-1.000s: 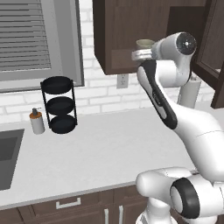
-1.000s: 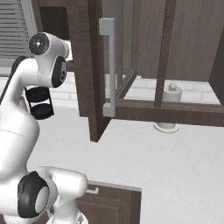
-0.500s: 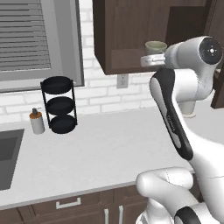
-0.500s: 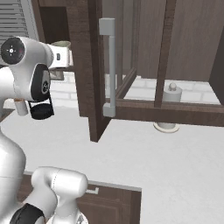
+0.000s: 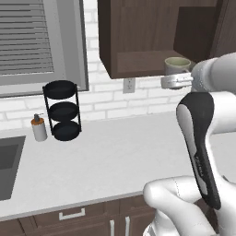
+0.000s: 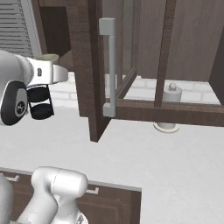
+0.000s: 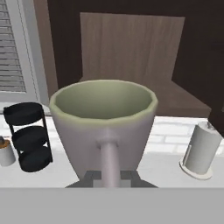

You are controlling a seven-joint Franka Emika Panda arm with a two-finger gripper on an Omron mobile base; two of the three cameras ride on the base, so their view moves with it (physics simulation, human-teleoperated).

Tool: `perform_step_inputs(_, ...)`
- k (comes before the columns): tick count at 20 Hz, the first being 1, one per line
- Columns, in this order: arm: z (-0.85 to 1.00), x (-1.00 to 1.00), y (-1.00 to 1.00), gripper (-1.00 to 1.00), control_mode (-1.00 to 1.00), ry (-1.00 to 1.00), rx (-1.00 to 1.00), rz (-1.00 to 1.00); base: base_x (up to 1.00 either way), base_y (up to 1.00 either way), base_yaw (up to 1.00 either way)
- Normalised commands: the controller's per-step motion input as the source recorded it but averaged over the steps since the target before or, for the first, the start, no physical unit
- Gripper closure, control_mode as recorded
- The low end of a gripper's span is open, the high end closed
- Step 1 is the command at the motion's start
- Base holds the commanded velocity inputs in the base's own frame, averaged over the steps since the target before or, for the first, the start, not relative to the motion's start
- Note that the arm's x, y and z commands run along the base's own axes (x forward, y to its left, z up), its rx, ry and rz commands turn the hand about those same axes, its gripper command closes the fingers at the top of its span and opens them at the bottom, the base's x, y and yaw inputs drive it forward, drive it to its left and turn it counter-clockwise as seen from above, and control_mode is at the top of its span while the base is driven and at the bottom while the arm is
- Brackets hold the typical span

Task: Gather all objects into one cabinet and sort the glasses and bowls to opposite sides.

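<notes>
Before the cabinet [image 5: 138,41], the raised tool [image 7: 109,177] (closed) grips a mug [image 7: 103,124].

No readable text, label, brand, number or sign appears on anything here.

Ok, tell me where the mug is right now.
The mug is held by its handle in the gripper, up in front of the open cabinet, level with its shelf, above the counter.

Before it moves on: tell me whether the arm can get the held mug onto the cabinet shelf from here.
Probably yes. The pincer is shut on the mug, level with the open cabinet, and nothing stands between mug and plank shelf.
</notes>
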Motion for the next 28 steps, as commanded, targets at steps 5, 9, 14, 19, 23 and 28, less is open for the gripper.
perform_step_inputs(5, 0.00, -0.69, 0.00, 1.00, -1.00, 0.13, 0.00, 0.00, 0.00, 0.00, 0.00)
perform_step_inputs(9, -0.06, -0.21, 0.00, 1.00, -1.00, 0.01, 0.00, -0.01, 0.00, 0.00, 0.00)
perform_step_inputs(14, -0.17, -0.04, 0.00, 1.00, -1.00, 0.00, 0.00, -0.07, 0.00, 0.00, 0.00)
perform_step_inputs(19, -0.23, -0.16, -0.04, 1.00, -1.00, 0.00, 0.00, -0.09, 0.00, 0.00, 0.00)
perform_step_inputs(23, -0.04, -0.22, -0.21, 1.00, -1.00, 0.00, 0.02, -0.01, 0.00, 0.00, 0.00)
perform_step_inputs(28, 0.00, -0.20, -0.11, 1.00, -1.00, 0.00, 0.00, 0.00, 0.00, 0.00, 0.00)
